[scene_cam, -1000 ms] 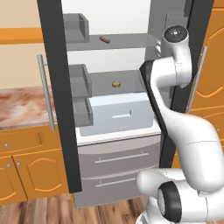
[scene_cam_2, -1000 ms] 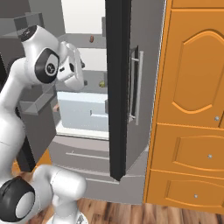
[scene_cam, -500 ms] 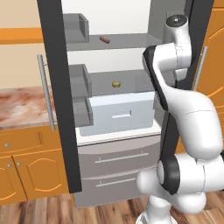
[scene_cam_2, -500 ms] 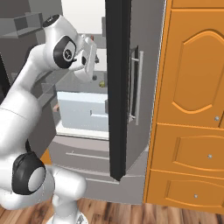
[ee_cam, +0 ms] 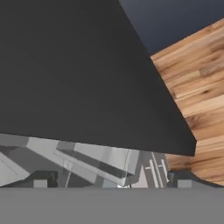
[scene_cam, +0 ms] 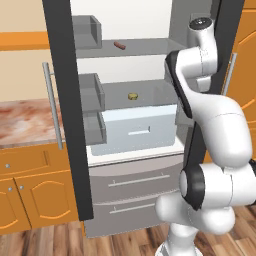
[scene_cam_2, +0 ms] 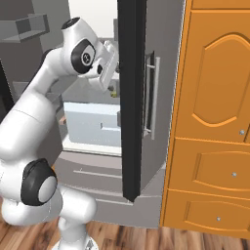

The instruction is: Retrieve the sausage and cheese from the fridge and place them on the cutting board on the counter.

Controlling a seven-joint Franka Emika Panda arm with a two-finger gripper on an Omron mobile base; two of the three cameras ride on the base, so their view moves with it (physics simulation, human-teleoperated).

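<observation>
Fridge (scene_cam: 150, 125) wide open, arm raised at the right of the left base view.
The sausage (scene_cam: 119, 45) is seen on the upper shelf, top centre of the frame, and the cheese (scene_cam: 132, 96) on the shelf below, mid-frame, well apart from it. The gripper (scene_cam_2: 111, 68) is held up beside the black door edge, centre-left of the right base view; whether clenched or released cannot be told. The counter (scene_cam: 22, 122) is glimpsed at left.
</observation>
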